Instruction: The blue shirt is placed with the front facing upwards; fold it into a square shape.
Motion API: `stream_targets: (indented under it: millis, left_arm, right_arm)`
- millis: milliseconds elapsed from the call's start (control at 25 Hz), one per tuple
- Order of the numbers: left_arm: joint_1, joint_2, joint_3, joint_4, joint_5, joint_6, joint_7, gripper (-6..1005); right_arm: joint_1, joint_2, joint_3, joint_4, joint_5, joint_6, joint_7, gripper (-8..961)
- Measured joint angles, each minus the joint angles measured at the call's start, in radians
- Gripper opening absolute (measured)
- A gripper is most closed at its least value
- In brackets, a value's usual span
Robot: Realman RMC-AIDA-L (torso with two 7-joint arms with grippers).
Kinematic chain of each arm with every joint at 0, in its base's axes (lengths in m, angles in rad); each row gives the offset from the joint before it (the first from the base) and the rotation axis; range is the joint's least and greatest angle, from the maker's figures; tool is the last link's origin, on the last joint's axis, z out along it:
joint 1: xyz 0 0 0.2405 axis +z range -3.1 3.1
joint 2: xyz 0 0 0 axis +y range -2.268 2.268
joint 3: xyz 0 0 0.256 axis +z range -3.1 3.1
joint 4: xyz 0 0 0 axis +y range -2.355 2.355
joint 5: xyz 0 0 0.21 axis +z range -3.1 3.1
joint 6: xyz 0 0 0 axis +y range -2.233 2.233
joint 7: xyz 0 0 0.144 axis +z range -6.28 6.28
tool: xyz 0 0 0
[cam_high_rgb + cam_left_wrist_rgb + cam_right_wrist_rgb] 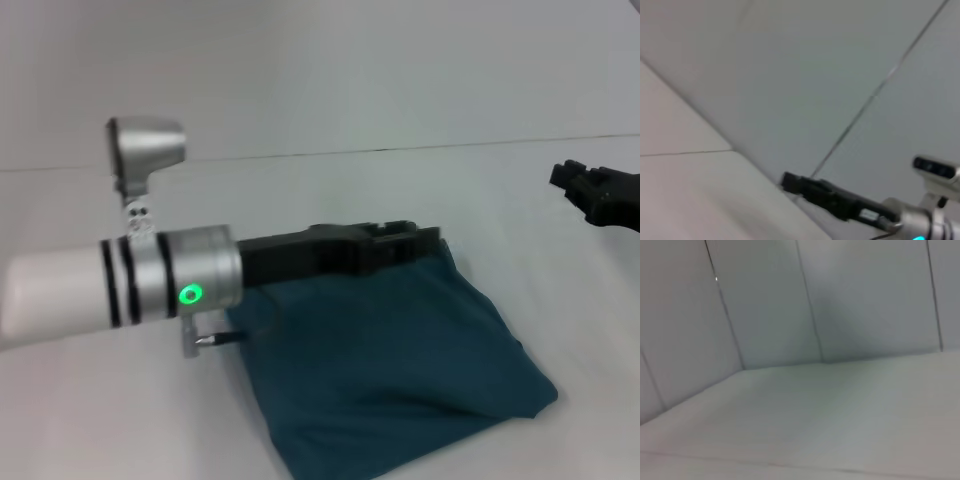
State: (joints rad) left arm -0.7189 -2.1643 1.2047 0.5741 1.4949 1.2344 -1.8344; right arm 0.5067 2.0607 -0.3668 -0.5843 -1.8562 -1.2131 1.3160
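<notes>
The blue shirt point(400, 360) lies on the white table point(400, 180) as a folded, roughly square teal bundle. Its lettering is hidden. My left arm reaches across from the left, and my left gripper point(410, 240) hovers over the shirt's far edge. I cannot tell whether it touches the cloth. My right gripper point(570, 180) is raised at the right edge, apart from the shirt and holding nothing I can see. It also shows in the left wrist view point(787, 181).
The table's far edge meets a pale panelled wall point(350, 70). Bare white tabletop shows behind and to the right of the shirt. The right wrist view shows only tabletop point(830, 420) and wall panels.
</notes>
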Motion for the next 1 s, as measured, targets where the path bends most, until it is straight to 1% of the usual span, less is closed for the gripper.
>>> stream_targets:
  millis: [120,200,240,280,320,360,400,480,560,640,760,840,1000]
  left_arm:
    - [0.08,0.002,-0.015,0.068,0.021,0.011,0.016,486]
    - [0.128,0.002,-0.053,0.12,0.069,0.035,0.025,568]
    - [0.142,0.002,-0.078,0.135,0.098,0.05,0.029,614]
    - [0.162,0.002,-0.127,0.149,0.152,0.08,0.042,661]
    - [0.162,0.002,-0.127,0.149,0.152,0.08,0.042,707]
    - [0.173,0.002,-0.172,0.151,0.189,0.107,0.06,754]
    - [0.179,0.002,-0.198,0.151,0.214,0.127,0.075,800]
    - [0.194,0.002,-0.257,0.151,0.252,0.175,0.114,834]
    - [0.212,0.002,-0.31,0.151,0.273,0.23,0.159,868]
    - [0.228,0.002,-0.351,0.152,0.287,0.284,0.202,901]
    - [0.24,0.004,-0.386,0.156,0.329,0.32,0.232,952]
    - [0.241,0.005,-0.4,0.157,0.372,0.325,0.237,948]
    - [0.239,0.006,-0.406,0.157,0.412,0.322,0.238,940]
  right_arm:
    - [-0.001,-0.025,-0.04,-0.048,-0.051,-0.026,0.164,94]
    - [0.0,-0.047,-0.064,-0.075,-0.081,-0.047,0.277,107]
    - [0.002,-0.056,-0.076,-0.086,-0.097,-0.061,0.328,152]
    - [0.006,-0.069,-0.09,-0.094,-0.117,-0.077,0.386,197]
    - [0.011,-0.081,-0.105,-0.099,-0.136,-0.095,0.447,243]
    - [0.018,-0.091,-0.119,-0.1,-0.151,-0.112,0.494,288]
    - [0.026,-0.102,-0.132,-0.101,-0.166,-0.129,0.54,333]
    - [0.043,-0.115,-0.153,-0.101,-0.19,-0.156,0.611,380]
    - [0.059,-0.118,-0.168,-0.101,-0.208,-0.168,0.659,427]
    - [0.076,-0.115,-0.187,-0.099,-0.23,-0.166,0.688,474]
    - [0.113,-0.105,-0.214,-0.07,-0.28,-0.122,0.714,475]
    - [0.135,-0.097,-0.227,-0.049,-0.307,-0.093,0.724,473]
    - [0.176,-0.082,-0.264,-0.015,-0.338,-0.036,0.745,468]
